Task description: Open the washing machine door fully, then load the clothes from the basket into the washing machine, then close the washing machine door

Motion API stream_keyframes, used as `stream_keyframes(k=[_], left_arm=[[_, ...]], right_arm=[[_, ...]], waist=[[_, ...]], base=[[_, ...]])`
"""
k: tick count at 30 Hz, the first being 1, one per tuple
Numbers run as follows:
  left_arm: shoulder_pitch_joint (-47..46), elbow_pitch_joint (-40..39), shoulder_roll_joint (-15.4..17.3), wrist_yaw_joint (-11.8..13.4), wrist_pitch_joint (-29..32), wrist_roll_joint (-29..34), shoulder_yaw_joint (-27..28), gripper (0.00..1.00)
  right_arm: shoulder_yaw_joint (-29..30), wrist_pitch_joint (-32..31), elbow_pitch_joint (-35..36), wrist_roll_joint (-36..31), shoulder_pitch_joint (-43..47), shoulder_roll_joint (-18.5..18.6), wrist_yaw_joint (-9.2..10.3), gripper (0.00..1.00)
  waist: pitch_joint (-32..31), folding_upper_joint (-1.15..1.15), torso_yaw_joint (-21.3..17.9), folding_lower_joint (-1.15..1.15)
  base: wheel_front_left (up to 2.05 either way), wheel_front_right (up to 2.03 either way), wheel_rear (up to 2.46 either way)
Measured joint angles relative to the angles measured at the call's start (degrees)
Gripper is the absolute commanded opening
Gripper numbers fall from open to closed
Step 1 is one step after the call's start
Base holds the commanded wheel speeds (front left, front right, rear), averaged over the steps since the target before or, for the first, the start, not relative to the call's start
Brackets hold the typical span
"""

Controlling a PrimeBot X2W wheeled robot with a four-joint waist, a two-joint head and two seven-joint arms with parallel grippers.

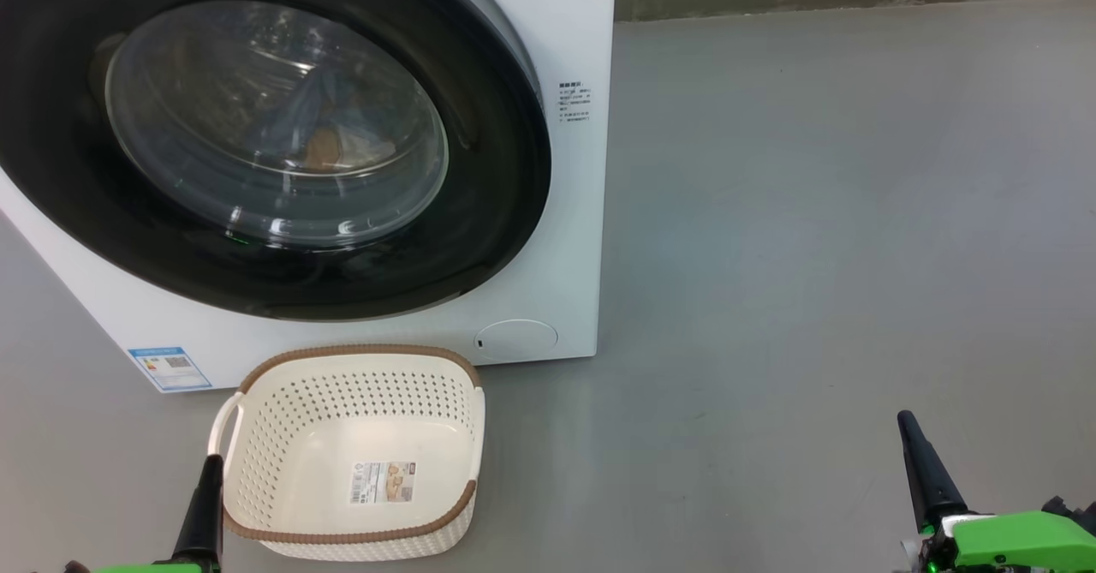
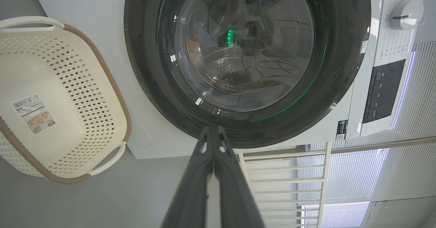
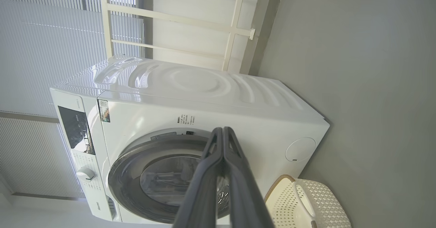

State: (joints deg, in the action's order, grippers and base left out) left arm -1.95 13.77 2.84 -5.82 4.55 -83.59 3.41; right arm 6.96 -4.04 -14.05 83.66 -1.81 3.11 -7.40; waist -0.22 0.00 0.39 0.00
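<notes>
Washing machine door (image 1: 274, 145) looks closed | clothes (image 1: 317, 132) inside, basket (image 1: 282, 436) empty | left gripper (image 2: 214, 132), right gripper (image 3: 223, 134) pinched together, holding nothing | check rim sits flush, arms well clear

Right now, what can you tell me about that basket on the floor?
The basket is cream-white plastic, rectangular with rounded corners, its sides perforated, its rim brown and woven-looking, with a loop handle at each end. A label sticker lies on its bottom; otherwise it is empty. It stands upright on the grey floor, close before the washer, below its door.
</notes>
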Motion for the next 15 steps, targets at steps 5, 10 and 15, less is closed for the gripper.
stream_keyframes(k=[5, 10, 15], left_arm=[[-0.8, 0.4, -0.4, -0.5, 0.6, -3.1, 0.4, 0.0], [-1.3, 0.8, -0.7, -0.6, 1.3, -6.3, 0.9, 0.0], [-1.9, 1.1, -0.9, -1.1, 1.6, -8.4, 1.3, 0.0]], right_arm=[[0.3, -0.8, -0.4, 3.3, -0.9, -0.1, 0.0, 0.0], [0.7, -1.5, -1.0, 6.4, -1.0, -0.2, 0.0, 0.0], [0.8, -1.9, -1.4, 8.3, -2.2, -0.3, 0.0, 0.0]], waist=[[0.2, 0.0, -0.2, 0.0], [0.3, 0.0, -0.3, 0.0], [0.4, 0.0, -0.4, 0.0]], base=[[0.0, 0.0, 0.0], [0.0, 0.0, 0.0], [0.0, 0.0, 0.0]])
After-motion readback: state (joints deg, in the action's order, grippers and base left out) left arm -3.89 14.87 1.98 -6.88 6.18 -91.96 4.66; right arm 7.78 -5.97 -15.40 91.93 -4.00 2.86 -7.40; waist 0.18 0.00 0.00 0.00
